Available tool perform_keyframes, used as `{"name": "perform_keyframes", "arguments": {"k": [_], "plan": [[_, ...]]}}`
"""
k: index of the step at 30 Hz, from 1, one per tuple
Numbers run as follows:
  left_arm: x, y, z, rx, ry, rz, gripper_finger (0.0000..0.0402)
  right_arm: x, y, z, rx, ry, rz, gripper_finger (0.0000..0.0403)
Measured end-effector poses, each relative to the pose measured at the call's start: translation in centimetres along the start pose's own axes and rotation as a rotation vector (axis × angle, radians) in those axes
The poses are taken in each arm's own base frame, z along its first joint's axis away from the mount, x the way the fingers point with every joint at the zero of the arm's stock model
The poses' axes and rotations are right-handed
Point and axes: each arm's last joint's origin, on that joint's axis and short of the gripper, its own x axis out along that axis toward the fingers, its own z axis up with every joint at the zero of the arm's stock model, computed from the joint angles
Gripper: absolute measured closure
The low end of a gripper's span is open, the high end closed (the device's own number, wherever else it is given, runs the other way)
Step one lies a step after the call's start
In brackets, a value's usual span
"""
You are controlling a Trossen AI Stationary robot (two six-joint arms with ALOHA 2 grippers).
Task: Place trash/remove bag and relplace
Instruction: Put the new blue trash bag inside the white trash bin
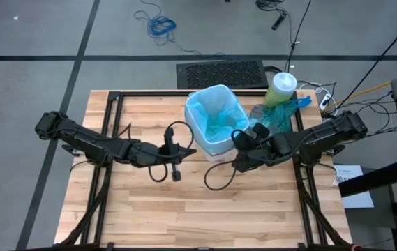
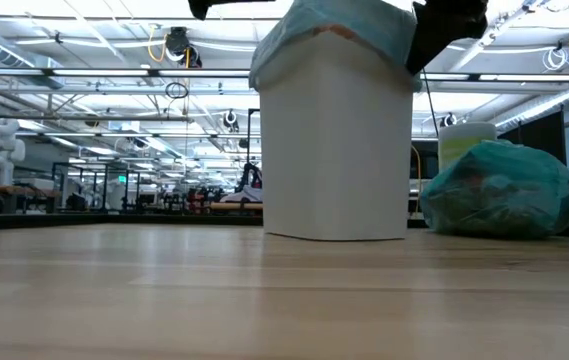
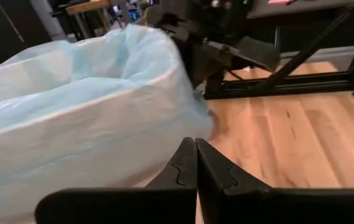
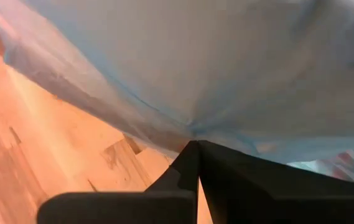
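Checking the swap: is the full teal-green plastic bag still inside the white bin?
No, the teal-green plastic bag sits on the table beside the white bin.

Grey floor (image 1: 31, 42), blue cable (image 1: 160, 26), black mat (image 1: 220, 74)

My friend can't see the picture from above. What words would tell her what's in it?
A white bin lined with a pale blue bag stands on a wooden table. Two dark arms reach in, the left gripper and right gripper both shut beside it. A full green bag lies behind.
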Motion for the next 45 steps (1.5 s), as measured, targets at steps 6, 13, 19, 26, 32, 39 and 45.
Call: {"name": "perform_keyframes", "arguments": {"k": [6, 13, 19, 26, 32, 39, 45], "plan": [[1.2, 0.3, -0.7, 0.001, 0.020, 0.079, 0.0402, -0.8, 0.5, -0.6, -0.031, -0.009, 0.026, 0.0403], [4.6, 1.6, -2.4, -0.024, 0.019, 0.061, 0.0402, -1.4, 1.0, -1.1, -0.061, -0.015, 0.050, 0.0403], [6.2, 1.7, -3.6, -0.026, 0.042, 0.060, 0.0402, -2.1, 0.3, -1.2, -0.058, -0.004, 0.077, 0.0389], [7.1, 1.2, -5.0, -0.037, 0.097, 0.054, 0.0402, -4.1, -1.4, -1.0, -0.013, -0.037, 0.148, 0.0377], [6.9, 0.4, -5.0, -0.046, 0.097, 0.032, 0.0402, -7.0, -2.9, -1.0, -0.003, -0.112, 0.236, 0.0376], [4.2, -1.7, -3.0, -0.036, 0.046, -0.029, 0.0402, -9.8, -5.2, 0.7, -0.004, -0.345, 0.171, 0.0381], [1.8, -1.1, -3.2, -0.050, 0.164, 0.238, 0.0402, -9.0, -8.9, 2.3, 0.066, -0.389, -0.047, 0.0400]]}}
